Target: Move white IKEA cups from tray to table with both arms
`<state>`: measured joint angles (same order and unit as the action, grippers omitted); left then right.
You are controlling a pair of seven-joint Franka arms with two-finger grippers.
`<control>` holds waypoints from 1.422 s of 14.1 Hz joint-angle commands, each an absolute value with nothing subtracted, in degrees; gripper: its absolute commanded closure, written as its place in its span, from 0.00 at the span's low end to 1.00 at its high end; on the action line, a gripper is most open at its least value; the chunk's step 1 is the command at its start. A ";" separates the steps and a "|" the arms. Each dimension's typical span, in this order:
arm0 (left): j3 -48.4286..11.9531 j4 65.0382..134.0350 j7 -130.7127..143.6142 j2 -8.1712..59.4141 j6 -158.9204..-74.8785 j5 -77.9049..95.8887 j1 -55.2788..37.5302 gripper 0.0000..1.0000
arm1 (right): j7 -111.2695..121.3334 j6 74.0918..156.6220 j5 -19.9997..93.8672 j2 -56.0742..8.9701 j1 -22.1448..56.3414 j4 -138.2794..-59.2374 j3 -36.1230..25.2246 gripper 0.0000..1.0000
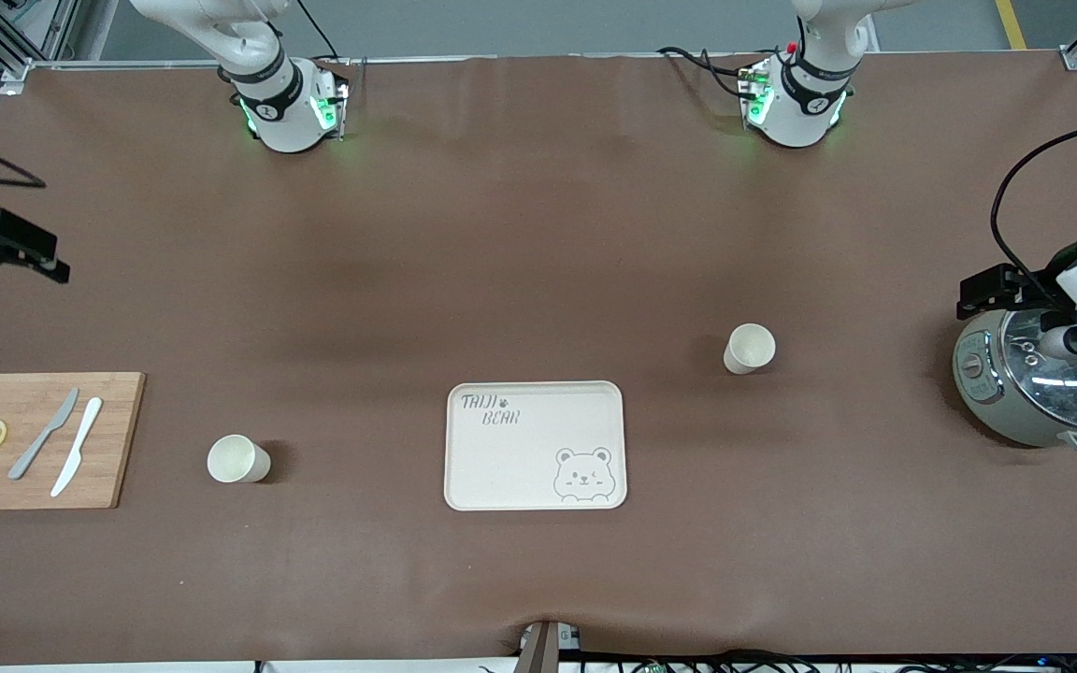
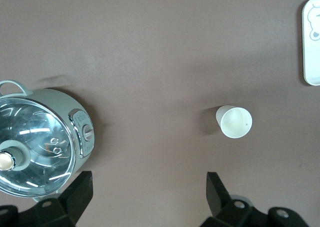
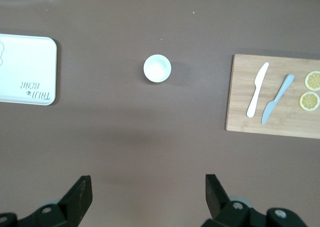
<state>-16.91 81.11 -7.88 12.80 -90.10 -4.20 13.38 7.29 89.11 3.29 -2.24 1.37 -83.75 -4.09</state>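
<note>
On the brown surface (image 1: 538, 280), both white cups stand off the tray (image 1: 536, 446), one (image 1: 749, 348) toward the left arm's end, one (image 1: 238, 459) toward the right arm's. Left tool (image 2: 149, 194) and right tool (image 3: 148, 194) hang spread wide, holding nothing, so the job looks done.

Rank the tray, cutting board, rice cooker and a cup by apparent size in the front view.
1. cutting board and tray: alike, too close to rank
2. rice cooker, partly hidden
3. cup, smallest
</note>
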 commanded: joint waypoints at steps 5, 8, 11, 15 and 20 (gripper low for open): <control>2.00 79.63 -9.05 11.95 -88.42 -0.26 -5.42 0.00 | 5.45 95.36 0.53 7.65 -1.14 -96.51 -3.25 0.00; 7.91 79.72 -10.71 11.78 -88.50 0.09 -9.58 0.00 | 2.91 95.36 0.53 7.38 -1.76 -96.15 -3.25 0.00; 7.82 79.72 -10.46 11.86 -88.51 2.80 -8.88 0.00 | 2.72 95.36 0.53 7.29 -2.19 -95.72 -3.34 0.00; 5.81 79.72 -8.71 11.95 -88.51 2.99 -7.30 0.00 | 2.81 95.36 0.62 6.51 -2.99 -94.75 -3.25 0.00; 3.52 79.63 -7.65 12.04 -88.68 2.64 -6.15 0.00 | 2.90 95.19 0.62 6.24 -3.08 -94.39 -3.25 0.00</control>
